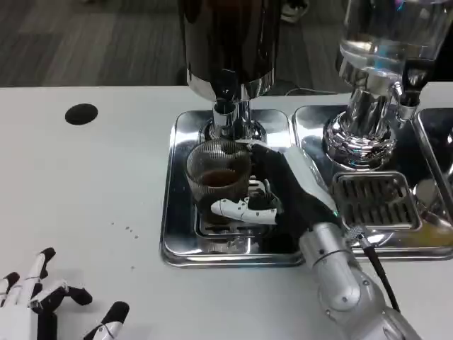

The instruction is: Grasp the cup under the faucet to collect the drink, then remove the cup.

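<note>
A ribbed clear cup point(216, 174) with a little brown drink in it stands on the steel drip tray point(177, 234), just in front of the faucet point(226, 117) of the dark dispenser. My right hand point(272, 190) wraps the cup from its right side, the thumb lying across its front low down. At the bottom left corner my left hand point(39, 304) lies on the white table with its fingers spread, holding nothing.
A second dispenser with a clear tank point(386, 42) and its own grated tray point(375, 202) stands to the right. A black round hole point(81, 113) sits in the table at the left. Bare table lies left of the drip tray.
</note>
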